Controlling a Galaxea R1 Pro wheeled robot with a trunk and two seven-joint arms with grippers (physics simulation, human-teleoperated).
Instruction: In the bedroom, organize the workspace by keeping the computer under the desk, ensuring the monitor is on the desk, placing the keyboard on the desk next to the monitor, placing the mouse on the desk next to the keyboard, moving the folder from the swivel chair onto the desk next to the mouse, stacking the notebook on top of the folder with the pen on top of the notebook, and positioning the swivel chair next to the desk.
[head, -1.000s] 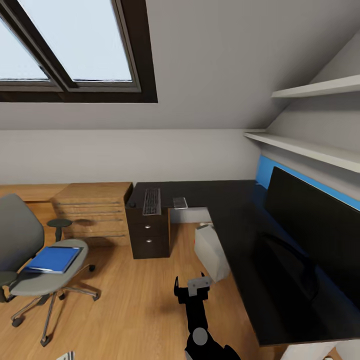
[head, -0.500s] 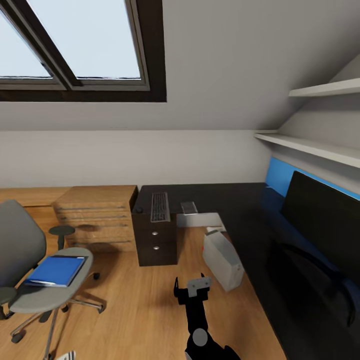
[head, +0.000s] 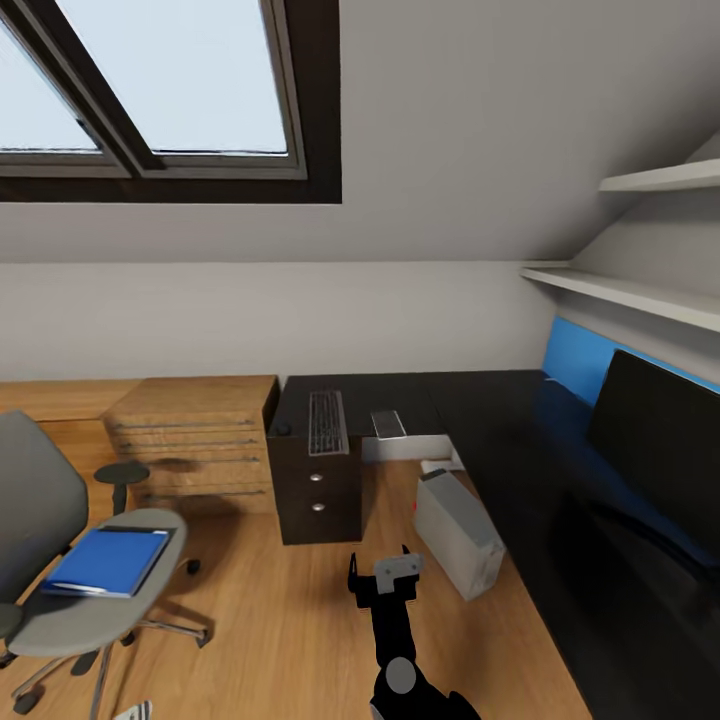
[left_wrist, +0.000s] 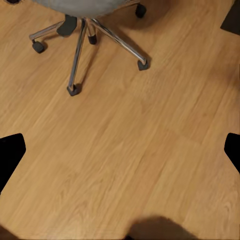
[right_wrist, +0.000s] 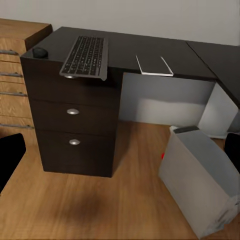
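Keyboard (head: 327, 421) lies at frame centre on the desk (head: 480, 420), mouse (head: 284, 429) left of it, notebook (head: 388, 424) right. Folder (head: 106, 561) rests on the chair (head: 60, 560) lower left; computer (head: 458, 533) on the floor. Right gripper (head: 381, 579) spread, empty; left gripper's state I cannot tell.

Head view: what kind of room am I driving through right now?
Most likely an attic bedroom used as a home office: a skylight set in the sloped ceiling, a black L-shaped desk carrying a keyboard and monitor, and a swivel chair on wood flooring.
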